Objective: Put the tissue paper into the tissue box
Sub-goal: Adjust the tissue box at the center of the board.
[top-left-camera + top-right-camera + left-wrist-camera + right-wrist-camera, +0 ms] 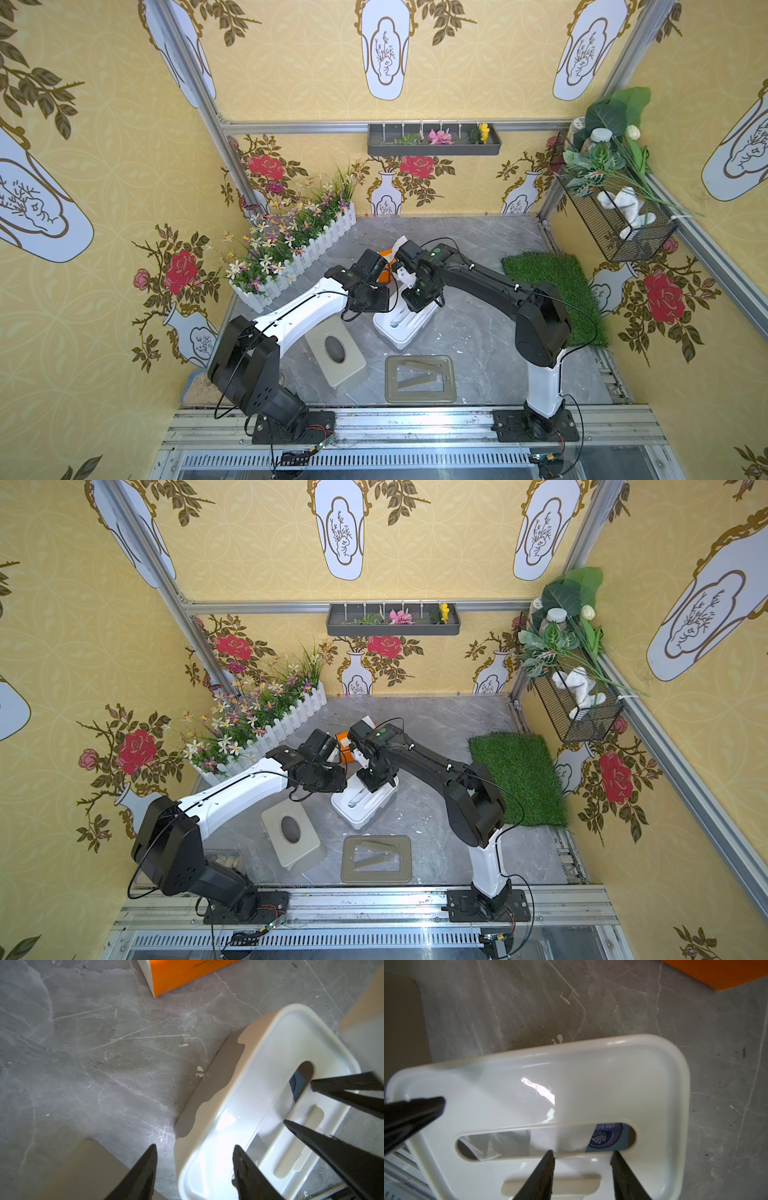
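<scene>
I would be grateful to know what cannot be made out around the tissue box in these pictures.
Orange tissue pack: mostly behind the wrists in both top views, cut off in both wrist views.
Tissue box contents: only a strip shows through the slot, right wrist view; label print blurred.
Left end effector and right end effector: hidden under the wrists in both top views.

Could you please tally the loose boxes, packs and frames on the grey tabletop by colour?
White: 1, the tissue box
Orange: 1, the tissue pack
Khaki: 2, the oval-holed box and the flat frame
Total: 4
</scene>
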Robot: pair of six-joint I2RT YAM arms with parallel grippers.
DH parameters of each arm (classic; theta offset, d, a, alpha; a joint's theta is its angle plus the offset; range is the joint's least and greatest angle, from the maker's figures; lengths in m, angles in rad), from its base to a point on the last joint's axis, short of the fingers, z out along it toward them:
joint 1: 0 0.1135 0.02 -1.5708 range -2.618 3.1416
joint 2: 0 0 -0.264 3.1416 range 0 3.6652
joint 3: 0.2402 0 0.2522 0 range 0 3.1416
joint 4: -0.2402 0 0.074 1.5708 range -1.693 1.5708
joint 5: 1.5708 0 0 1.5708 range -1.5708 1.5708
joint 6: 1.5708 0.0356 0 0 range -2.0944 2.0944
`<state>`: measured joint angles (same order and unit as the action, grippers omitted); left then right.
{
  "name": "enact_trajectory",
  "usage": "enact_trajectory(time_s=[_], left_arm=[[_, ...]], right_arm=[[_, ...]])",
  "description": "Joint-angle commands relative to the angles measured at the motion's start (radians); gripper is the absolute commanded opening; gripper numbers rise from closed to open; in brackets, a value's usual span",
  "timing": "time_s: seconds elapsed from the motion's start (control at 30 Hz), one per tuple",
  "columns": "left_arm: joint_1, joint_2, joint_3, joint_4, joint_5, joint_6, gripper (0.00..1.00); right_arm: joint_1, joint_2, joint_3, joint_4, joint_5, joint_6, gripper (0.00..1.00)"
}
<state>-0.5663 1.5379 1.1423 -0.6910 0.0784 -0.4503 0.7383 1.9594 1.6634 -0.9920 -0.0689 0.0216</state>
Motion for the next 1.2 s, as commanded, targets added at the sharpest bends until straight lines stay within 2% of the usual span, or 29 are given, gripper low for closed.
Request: enact_trajectory(time_s=[0.0, 0.83, 0.9, 1.07, 1.17], left_arm=[[-0.002, -0.018, -0.022, 0.001, -0.002, -0.006, 0.6], [-0.003, -0.034, -0.009, -0.014, -0.012, -0.001, 0.59], [-0.004, -0.029, -0.006, -0.014, -0.007, -0.002, 0.6], [-0.012, -0.015, -0.007, -0.015, -0.004, -0.005, 0.59], [-0.016, -0.018, -0.007, -0.015, -0.009, -0.009, 0.59]], right_arm=[[-0.01, 0.009, -0.01, 0.043, -0.044, -0.042, 0.47], [-0.039, 0.038, -0.054, 0.133, -0.08, -0.097, 0.46], [-0.04, 0.041, -0.061, 0.14, -0.091, -0.099, 0.41], [-0.043, 0.049, -0.079, 0.16, -0.121, -0.099, 0.17], [-0.049, 0.034, -0.094, 0.179, -0.128, -0.09, 0.06]])
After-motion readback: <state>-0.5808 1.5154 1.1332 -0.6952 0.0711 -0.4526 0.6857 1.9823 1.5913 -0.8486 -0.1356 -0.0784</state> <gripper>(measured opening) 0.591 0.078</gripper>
